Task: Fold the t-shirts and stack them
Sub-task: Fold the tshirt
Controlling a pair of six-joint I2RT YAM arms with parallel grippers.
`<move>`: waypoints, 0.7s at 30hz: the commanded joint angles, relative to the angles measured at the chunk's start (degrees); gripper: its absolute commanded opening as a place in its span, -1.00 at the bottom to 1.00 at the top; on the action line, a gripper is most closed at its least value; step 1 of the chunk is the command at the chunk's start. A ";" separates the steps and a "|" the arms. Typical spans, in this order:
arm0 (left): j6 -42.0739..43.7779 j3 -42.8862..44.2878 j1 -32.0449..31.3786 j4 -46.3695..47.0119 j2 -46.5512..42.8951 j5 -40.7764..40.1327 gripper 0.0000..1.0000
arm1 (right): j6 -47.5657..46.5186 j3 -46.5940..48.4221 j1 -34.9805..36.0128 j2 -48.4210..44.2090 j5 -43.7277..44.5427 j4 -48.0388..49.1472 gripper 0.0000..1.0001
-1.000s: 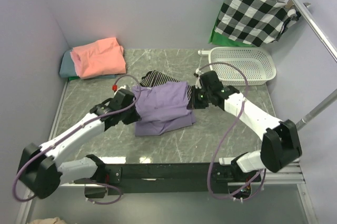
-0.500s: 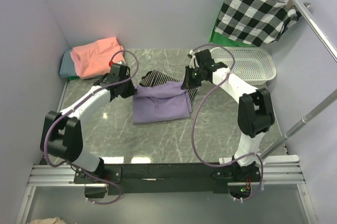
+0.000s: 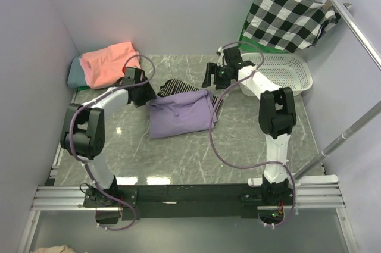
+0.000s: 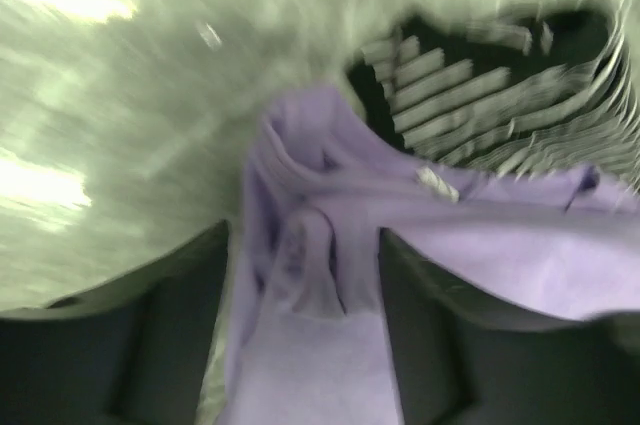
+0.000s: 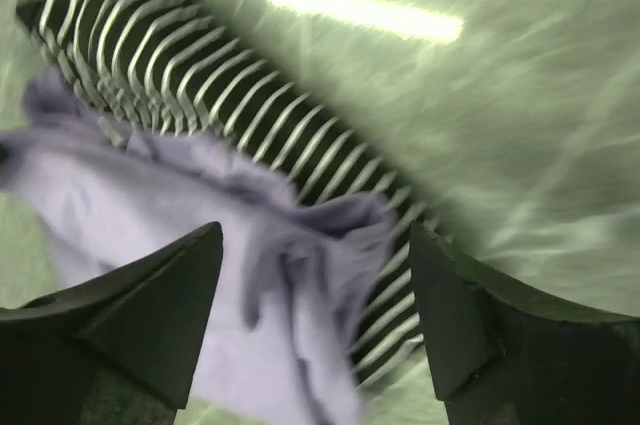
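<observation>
The lavender t-shirt (image 3: 181, 115) lies folded mid-table, partly over a black-and-white striped garment (image 3: 177, 86). At its far left corner sits my left gripper (image 3: 146, 94), open, and in the left wrist view a bunched fold of lavender t-shirt (image 4: 320, 275) lies loose between the spread fingers (image 4: 170, 345). My right gripper (image 3: 209, 77) hovers open off the far right corner. The right wrist view shows the lavender t-shirt's corner (image 5: 290, 275) and the striped garment (image 5: 250, 135) below its wide-apart jaws. A folded salmon-pink t-shirt (image 3: 110, 63) rests on the grey-teal t-shirt (image 3: 74, 76) at the far left.
A white perforated basket (image 3: 280, 73) stands at the far right, close behind my right arm. Above it a black-and-white checked cloth (image 3: 289, 15) hangs from a wooden hanger on a slanting metal rail (image 3: 357, 30). Walls close in the left and back.
Both grippers carried the lavender t-shirt's near edge toward the far side, folding it shorter. Both have now opened and let go of the cloth.
</observation>
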 commanded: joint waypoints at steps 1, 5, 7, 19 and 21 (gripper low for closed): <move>0.81 5.48 2.47 2.74 -4.12 -7.72 0.46 | -2.47 4.30 -1.82 -6.82 5.47 4.20 0.64; 4.49 5.49 2.56 2.55 -8.17 -3.13 0.49 | -3.09 -0.09 -1.03 -11.23 0.93 3.42 0.68; 4.77 4.26 2.38 3.78 -9.40 3.30 0.41 | -2.48 -2.46 0.81 -12.11 -0.84 2.80 0.68; 3.01 -7.87 -5.97 8.44 -10.02 20.92 0.10 | 2.71 -17.50 8.11 -15.72 -9.02 8.60 0.47; 2.31 -9.36 -6.14 10.99 -9.50 20.74 0.09 | 2.97 -17.94 8.47 -14.93 -9.03 9.57 0.47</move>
